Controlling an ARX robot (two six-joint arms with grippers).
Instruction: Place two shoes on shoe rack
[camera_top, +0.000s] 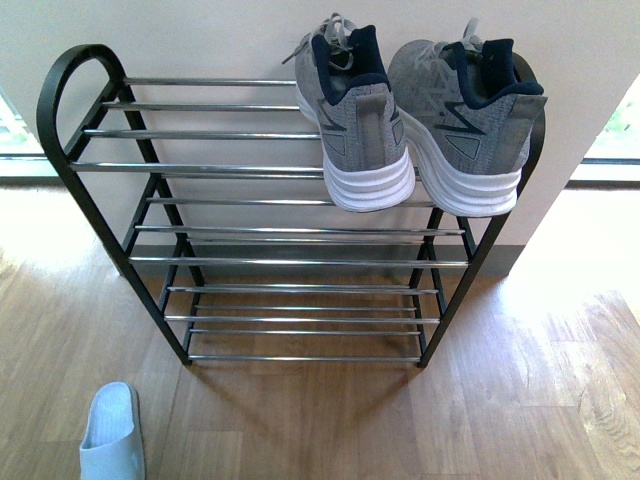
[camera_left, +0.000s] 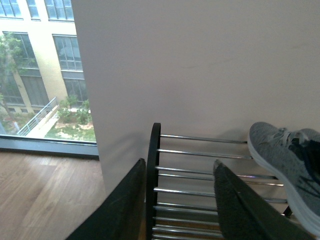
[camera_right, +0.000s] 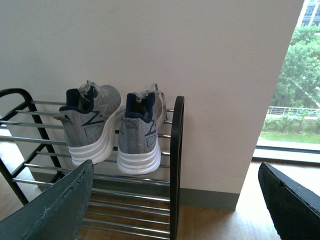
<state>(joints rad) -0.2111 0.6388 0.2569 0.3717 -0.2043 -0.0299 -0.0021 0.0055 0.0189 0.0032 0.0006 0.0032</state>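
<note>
Shoes (camera_top: 365, 130) — resting heels-out atop shoe rack (camera_top: 200, 167); likely handling light, soft-knit, stiff-soled — gripping best at heel collar; only right arm's jaws gaping.

Shoe rack (camera_top: 47, 105): black frame, chrome rod tiers, standing on wood plank floor (camera_top: 320, 420), back against white wall. Top tier, right end: two grey sneakers side by side, touching, heels outward and overhanging the front rod, namely left sneaker (camera_top: 362, 130) and right sneaker (camera_top: 470, 130). Floor, near left, well apart from the rack: one pale blue slide (camera_top: 112, 435), partly cut off by frame edge.
</note>
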